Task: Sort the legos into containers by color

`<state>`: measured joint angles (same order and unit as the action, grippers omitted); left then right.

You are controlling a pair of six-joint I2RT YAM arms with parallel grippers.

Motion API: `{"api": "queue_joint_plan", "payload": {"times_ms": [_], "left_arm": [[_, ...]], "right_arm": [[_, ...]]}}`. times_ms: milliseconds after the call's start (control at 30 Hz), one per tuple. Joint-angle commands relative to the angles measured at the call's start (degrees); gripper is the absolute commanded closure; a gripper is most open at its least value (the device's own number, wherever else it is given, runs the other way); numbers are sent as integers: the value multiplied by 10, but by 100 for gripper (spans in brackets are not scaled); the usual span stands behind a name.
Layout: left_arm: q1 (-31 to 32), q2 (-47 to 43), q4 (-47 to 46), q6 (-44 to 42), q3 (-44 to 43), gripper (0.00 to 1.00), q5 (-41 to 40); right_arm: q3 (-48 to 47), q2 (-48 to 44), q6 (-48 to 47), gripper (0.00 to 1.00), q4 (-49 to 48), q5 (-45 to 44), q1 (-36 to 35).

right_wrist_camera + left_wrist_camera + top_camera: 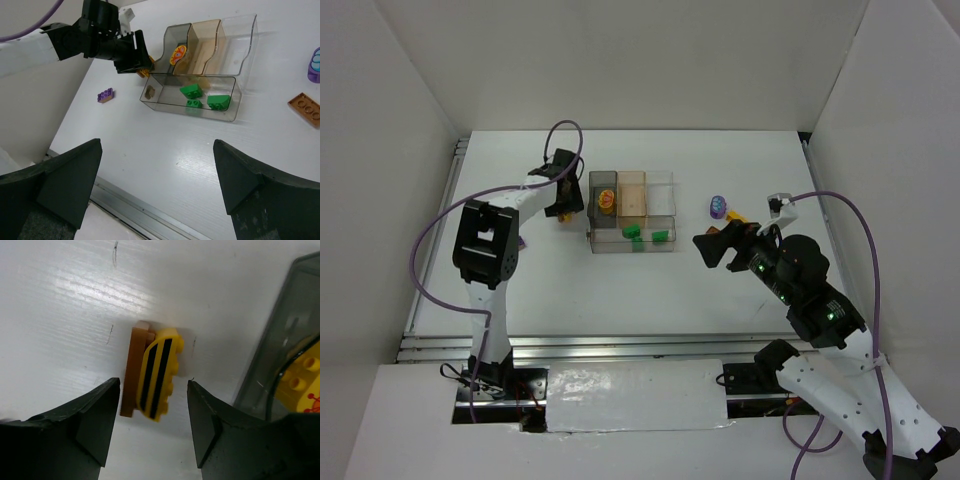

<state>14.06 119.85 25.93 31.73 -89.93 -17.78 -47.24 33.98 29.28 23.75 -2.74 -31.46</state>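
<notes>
My left gripper (154, 390) is open and low over the table just left of the tray (662, 185). Its jaws straddle a yellow brick with black stripes (159, 372) and an orange-brown plate (132, 372) lying side by side. It also shows in the top view (564, 205). In the right wrist view the tray (240, 35) holds three green bricks (191, 91) in its long compartment. A yellow piece (177, 54) is in the grey one. My right gripper (157, 150) is open and empty, hovering right of the tray (703, 251).
A purple piece (314, 65) and an orange-brown plate (305, 108) lie right of the tray. A small purple brick (105, 95) lies on the table left of the tray. White walls enclose the table on three sides.
</notes>
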Motion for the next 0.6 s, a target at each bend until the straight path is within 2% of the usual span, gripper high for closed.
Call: {"api": "queue_joint_plan", "payload": {"times_ms": [0, 100, 133, 233, 267, 300, 400, 467, 500, 567], "left_arm": [[-10, 13, -11, 2, 15, 31, 9], [-14, 13, -18, 0, 20, 30, 13], [-16, 13, -19, -1, 20, 35, 14], [-19, 13, -18, -3, 19, 38, 14], [-20, 12, -19, -2, 20, 44, 15], [-20, 7, -20, -2, 22, 56, 16], [-22, -8, -30, 2, 36, 81, 14], [-26, -19, -35, 3, 42, 88, 17], [-28, -30, -32, 4, 45, 98, 18], [-28, -51, -27, 2, 54, 100, 23]], "right_arm": [[1, 0, -7, 1, -5, 7, 3], [2, 0, -5, 0, -7, 9, 3], [3, 0, -5, 0, -8, 10, 3], [2, 3, -3, 0, -10, 12, 3], [3, 3, -3, 0, -12, 13, 3], [3, 4, -3, 0, -13, 13, 3], [6, 7, -2, 0, -18, 13, 3], [7, 10, -2, 0, -23, 17, 3], [8, 13, 0, 0, -27, 20, 3], [7, 18, 4, 0, -29, 20, 3]]}}
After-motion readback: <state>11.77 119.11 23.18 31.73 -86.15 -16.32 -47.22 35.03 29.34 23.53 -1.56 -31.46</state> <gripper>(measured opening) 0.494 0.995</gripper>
